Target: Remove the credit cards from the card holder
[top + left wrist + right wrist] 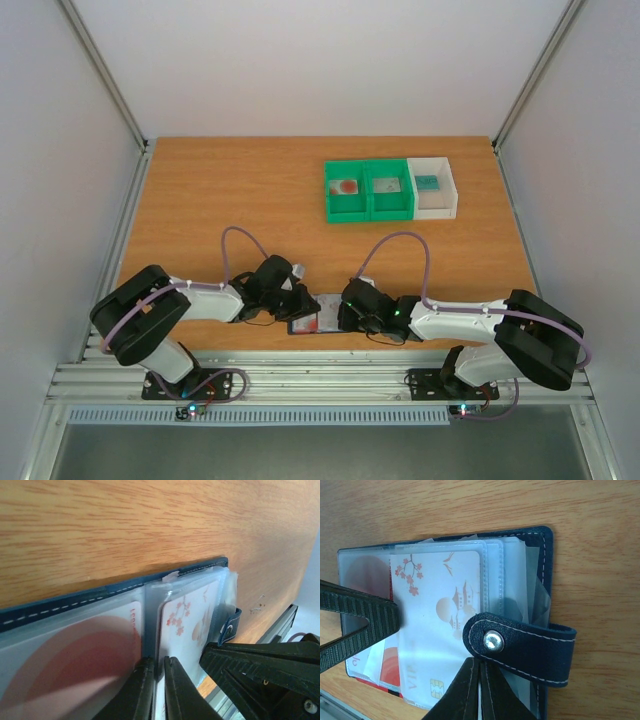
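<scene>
The dark navy card holder [305,325] lies open near the table's front edge, between both grippers. Its clear sleeves hold a white credit card [440,595] printed with pink blossoms, and a red and white credit card [75,665] beside it. In the left wrist view my left gripper [159,680] is pinched on the white card's [192,610] side edge. My right gripper [480,680] is shut, with its tips on the sleeves just below the holder's snap strap [530,650]. Whether it pinches a sleeve leaf does not show.
Two joined green bins [368,190] and a white bin [433,187] stand at the back right, each with a card inside. The metal rail [320,375] runs just in front of the holder. Bare wood [230,190] spreads behind the arms.
</scene>
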